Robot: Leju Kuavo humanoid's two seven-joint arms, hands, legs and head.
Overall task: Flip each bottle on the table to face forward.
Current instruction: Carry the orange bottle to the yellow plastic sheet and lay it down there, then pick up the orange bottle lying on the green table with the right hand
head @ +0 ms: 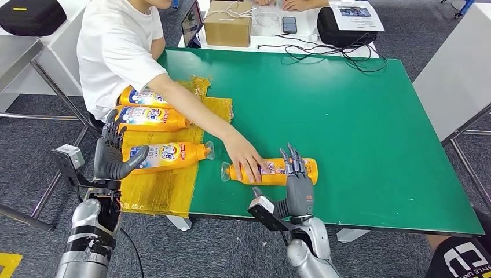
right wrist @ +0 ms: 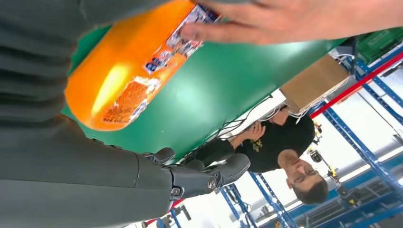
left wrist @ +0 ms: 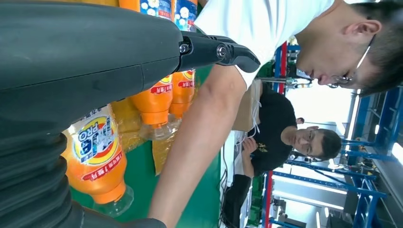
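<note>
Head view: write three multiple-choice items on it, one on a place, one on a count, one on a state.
1. Where does the bottle under the person's hand lie?
A. on the green table
B. on the yellow sheet
C. on the floor

2. How many orange bottles show?
A. two
B. four
C. six

3. What is the right hand doing?
A. lifting a bottle
B. moving above the bottle, fingers straight
C. holding a phone

Answers:
1 A: bare green lies around that bottle.
2 B: three lie at the yellow sheet, one on the green.
3 B: its fingers are in the air above the bottle, around nothing.
</note>
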